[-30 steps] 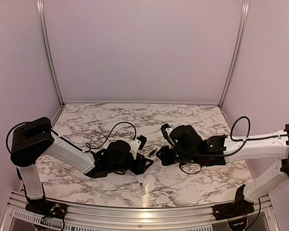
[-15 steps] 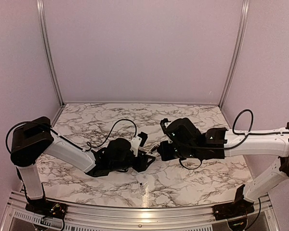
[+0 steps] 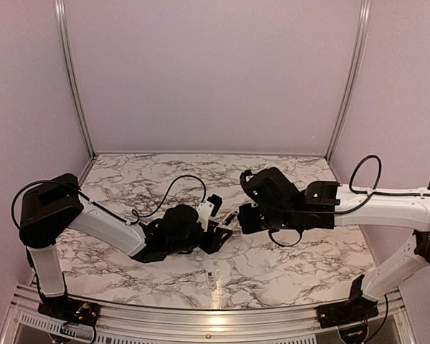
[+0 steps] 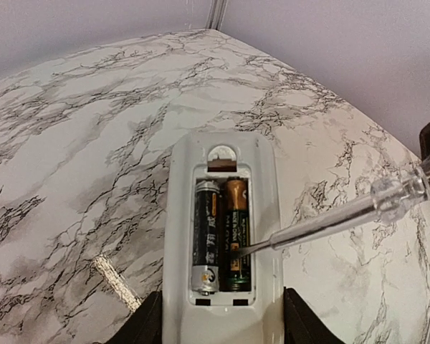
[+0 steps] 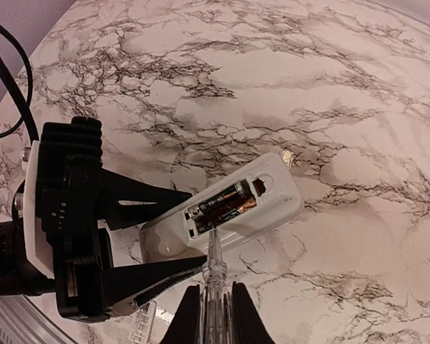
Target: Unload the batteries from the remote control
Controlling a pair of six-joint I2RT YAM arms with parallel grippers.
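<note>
The white remote control (image 4: 179, 215) lies back-up between the fingers of my left gripper (image 4: 222, 322), which is shut on its near end. Its cover is off, and the two batteries sit side by side in the recess: a black one (image 4: 206, 236) and a gold-and-green one (image 4: 236, 215). My right gripper (image 5: 213, 315) is shut on a clear-handled screwdriver (image 5: 213, 287). The metal tip (image 4: 254, 246) touches the gold-and-green battery. The right wrist view shows the remote (image 5: 272, 204) tilted, with the batteries (image 5: 218, 203) in it. From above, both grippers (image 3: 213, 233) (image 3: 242, 218) meet at mid-table.
A small pale labelled piece (image 3: 212, 279) lies on the marble table near the front edge, below the grippers. A thin streak of reflected light shows on the table left of the remote. Metal posts and purple walls close off the back and sides.
The right arm has risen and moved a little away from the front edge, with the screwdriver still by the remote. The left gripper, still holding the remote, has risen slightly.
</note>
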